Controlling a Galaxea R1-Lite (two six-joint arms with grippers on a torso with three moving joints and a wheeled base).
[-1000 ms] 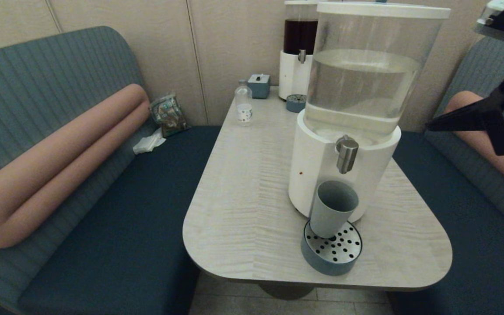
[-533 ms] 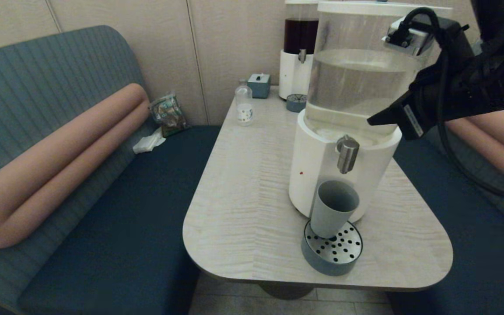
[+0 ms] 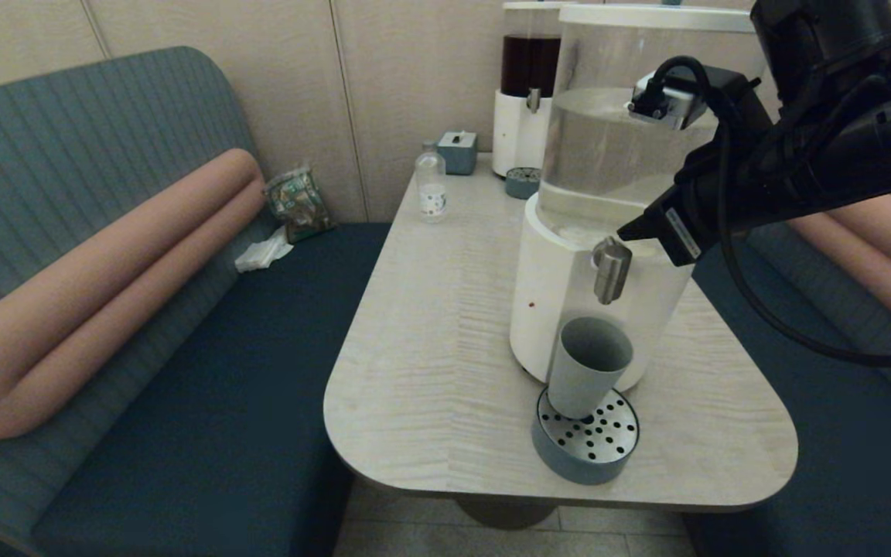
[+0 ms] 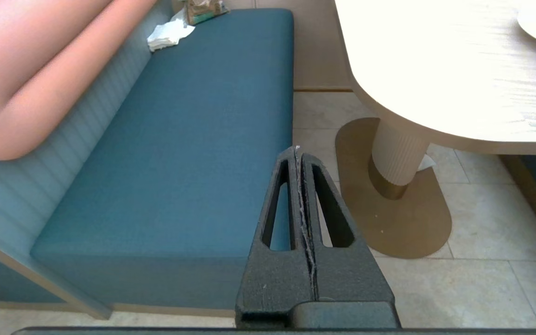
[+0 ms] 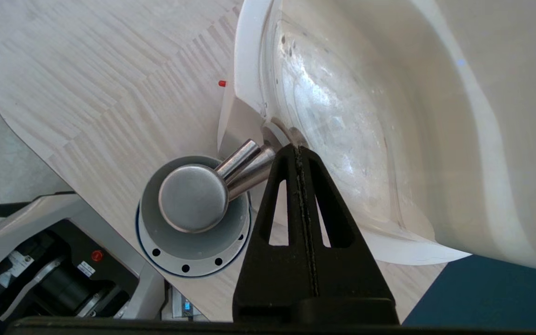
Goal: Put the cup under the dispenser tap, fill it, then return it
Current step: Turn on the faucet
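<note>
Grey-blue cup (image 3: pixel 589 367), upright on the perforated drip tray (image 3: pixel 604 447), directly beneath the dispenser tap (image 3: pixel 611 270) (the steel spout of the white-based dispenser (image 3: pixel 550 302) with the clear tank). Right gripper (image 3: pixel 627 230): fingers pressed together, empty, its tip just beside the tap's stem at the dispenser wall. Left gripper (image 4: pixel 297 153): fingers likewise closed on nothing, parked low over the blue bench (image 4: pixel 193 153), well apart from the table (image 3: pixel 430 340).
</note>
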